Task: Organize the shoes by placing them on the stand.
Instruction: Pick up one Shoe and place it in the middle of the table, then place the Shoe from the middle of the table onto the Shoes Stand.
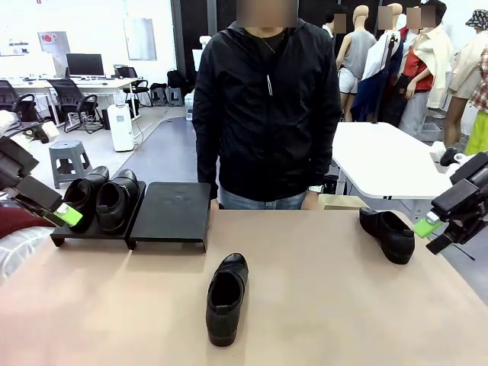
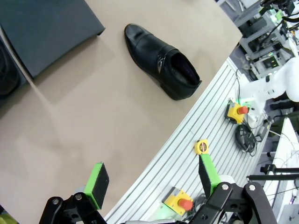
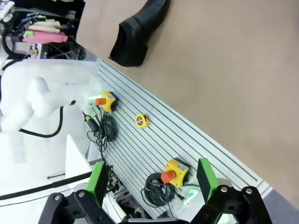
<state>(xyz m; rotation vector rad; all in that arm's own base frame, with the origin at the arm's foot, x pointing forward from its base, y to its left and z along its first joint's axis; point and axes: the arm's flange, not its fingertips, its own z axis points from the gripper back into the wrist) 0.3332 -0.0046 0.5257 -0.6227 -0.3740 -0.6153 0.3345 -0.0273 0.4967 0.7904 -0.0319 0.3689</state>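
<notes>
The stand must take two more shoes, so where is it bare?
The right platform is bare, beside the left platform, which is crowded with two shoes. Bare tabletop also lies between the middle shoe and the right shoe.

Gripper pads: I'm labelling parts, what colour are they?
The pads are bright green, clearest in the left wrist view.

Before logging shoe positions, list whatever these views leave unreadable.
- Front view: the left pincer covers the side of the outer shoe on the stand.
- Left wrist view: a stand shoe is cut off by the left edge.
- Right wrist view: the toe of the loose shoe runs past the top edge.
</notes>
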